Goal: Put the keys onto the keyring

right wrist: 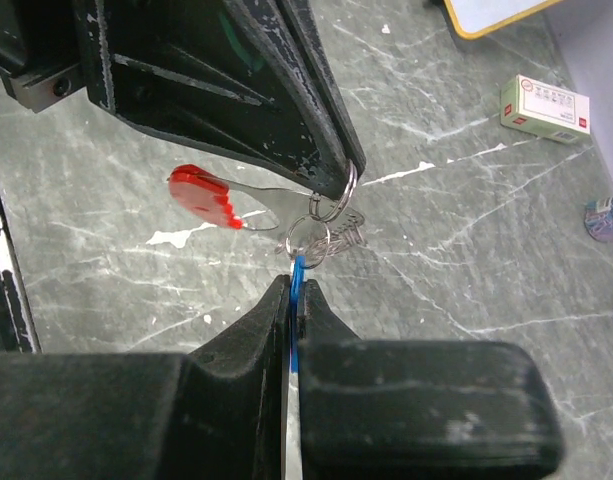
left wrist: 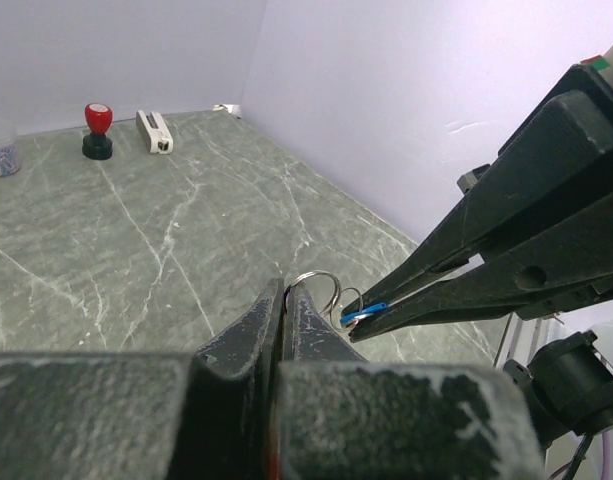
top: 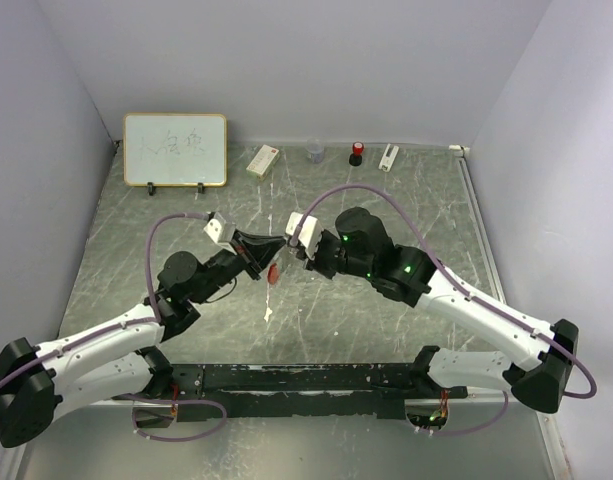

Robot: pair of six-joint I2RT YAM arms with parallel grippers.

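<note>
1. While the left gripper's (left wrist: 284, 300) jaws are clamped shut on the keyring (right wrist: 326, 205), its wire ring sticks out past their tips, in mid-air over the middle of the worktop (top: 386, 300), between both arms.
2. Red fob (right wrist: 201, 195) hangs off the ring; in the top view its long axis runs from the ring toward the near edge, free end nearer.
3. Right gripper (right wrist: 294, 295) jaws are pinched on the blue key (right wrist: 298, 268), with only a thin blue edge showing. Long axis is in line with the jaws, end pointing left at the ring; touching or just beside, cannot tell.
4. Whiteboard (top: 175, 149), far left: faint handwriting, unreadable.
5. Small box (right wrist: 546, 108), far side: red and dark print, too small to read.
</note>
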